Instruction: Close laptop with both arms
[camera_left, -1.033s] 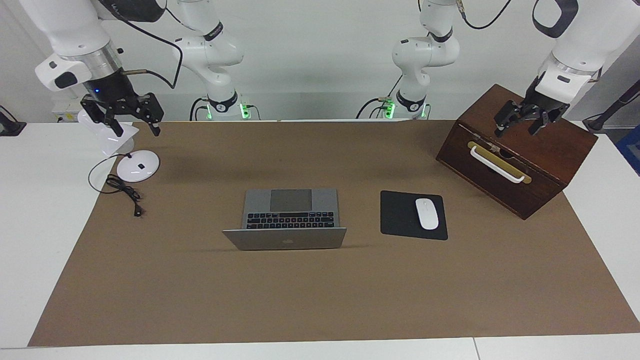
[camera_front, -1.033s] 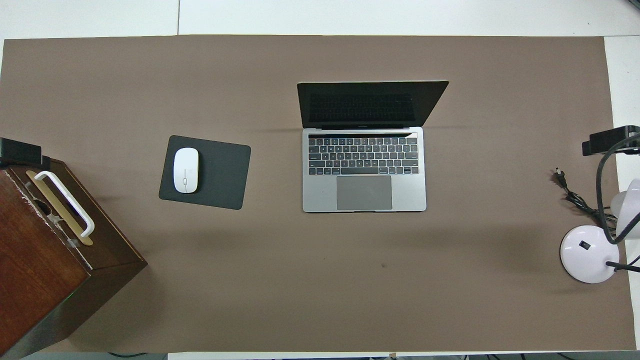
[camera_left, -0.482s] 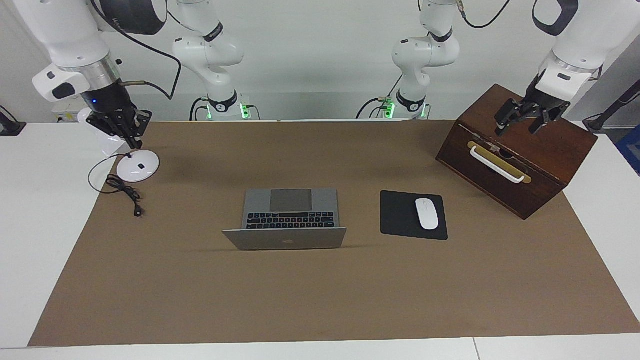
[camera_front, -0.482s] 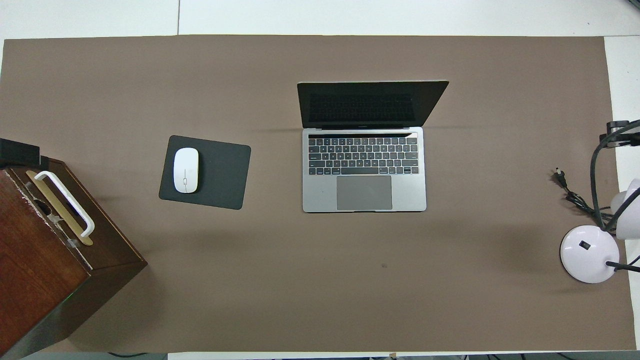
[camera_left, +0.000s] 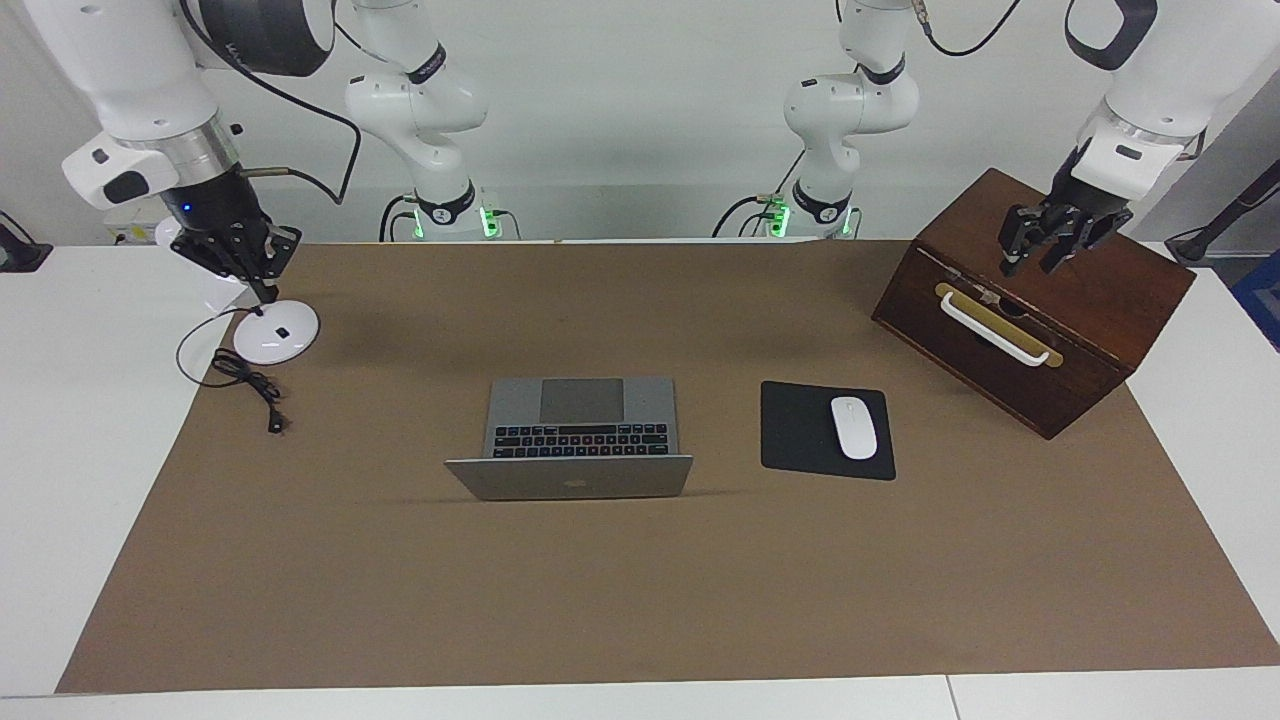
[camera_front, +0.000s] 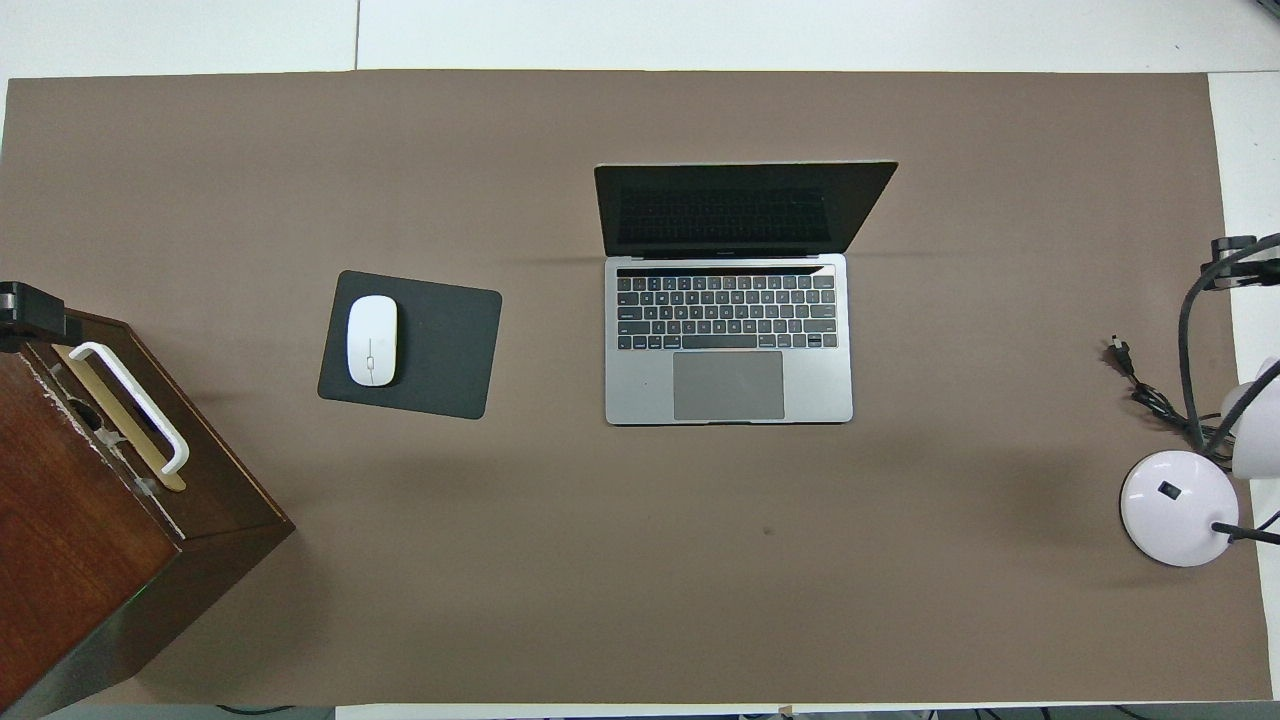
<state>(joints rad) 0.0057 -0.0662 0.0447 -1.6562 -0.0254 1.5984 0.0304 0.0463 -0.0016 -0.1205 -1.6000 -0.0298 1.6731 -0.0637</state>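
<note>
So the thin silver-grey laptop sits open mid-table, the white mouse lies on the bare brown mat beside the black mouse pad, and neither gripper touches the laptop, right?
One thing is wrong: the white mouse lies on the black mouse pad, not beside it, as the overhead view shows. The rest holds: the thin silver-grey laptop sits open mid-table, and neither gripper touches it.

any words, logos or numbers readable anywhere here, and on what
No readable words or numbers.
Laptop lid: a dark apple logo, no text.
Laptop keys: legends too small to read.
Right arm: pale lettering on the dark joint, too blurred to read.
</note>
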